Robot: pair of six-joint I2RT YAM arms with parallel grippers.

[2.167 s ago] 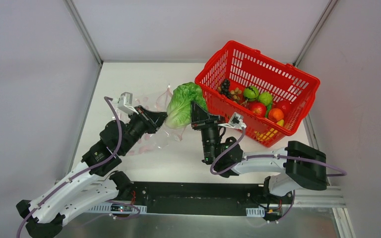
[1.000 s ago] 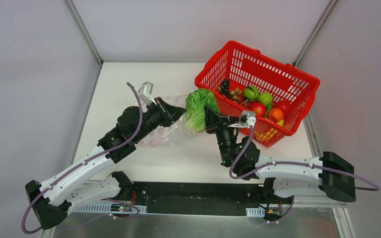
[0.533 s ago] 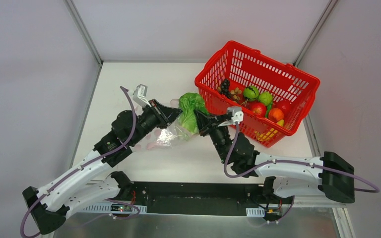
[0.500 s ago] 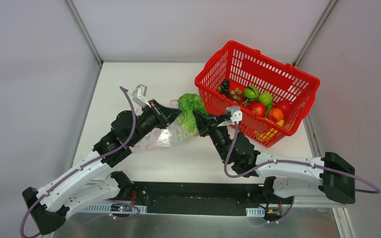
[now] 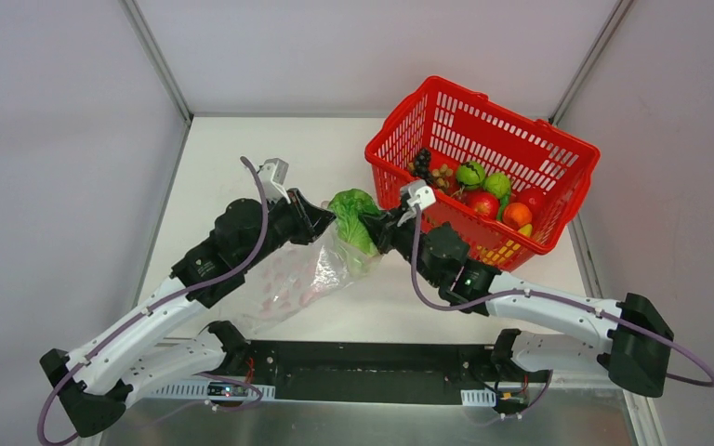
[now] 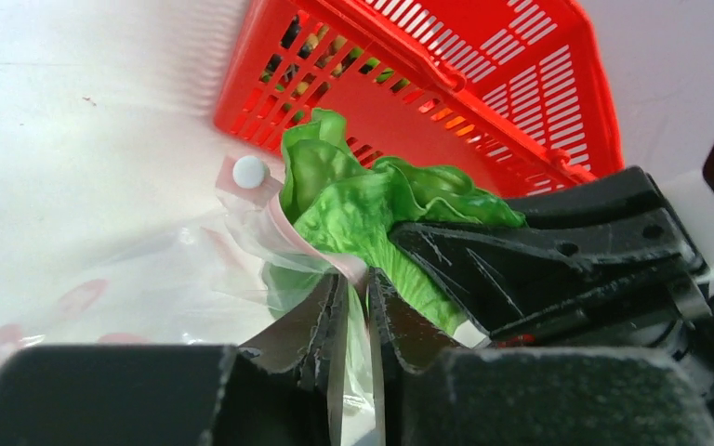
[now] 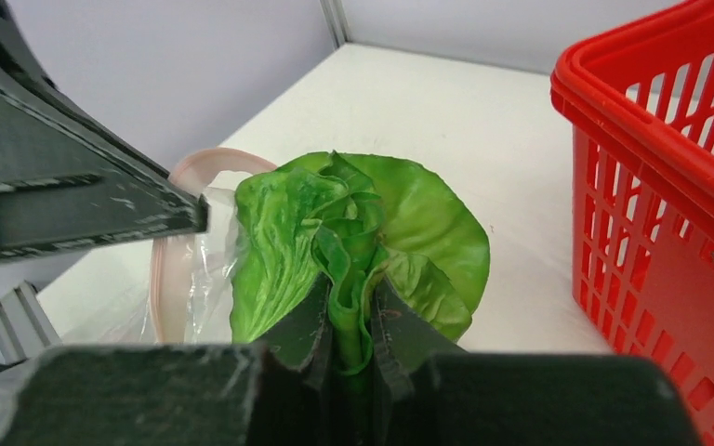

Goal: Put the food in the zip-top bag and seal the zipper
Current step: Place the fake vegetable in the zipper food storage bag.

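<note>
Lettuce (image 5: 351, 216), clenched in the right gripper (image 7: 346, 325), has moved partly into the zip-top bag (image 5: 288, 279) mouth pinched by the left gripper (image 6: 353, 307) opposite, so release seems next.

This is a robotics lab test cell, not a home or a shop — the white table (image 5: 242, 149) is boxed in by plain grey panels (image 5: 56, 139) joined at its far corners by bare aluminium posts (image 5: 156, 56). A left arm (image 5: 149, 325) and a right arm (image 5: 539, 302), white and black, are bolted to a black rail (image 5: 363, 358) along the table's near edge, with purple cables (image 5: 413, 255) looped along them and small wired boards (image 5: 230, 388) exposed below. The goods are plastic toy food (image 5: 482, 204) in a red mesh basket (image 5: 469, 125) at the far right corner — mere props
</note>
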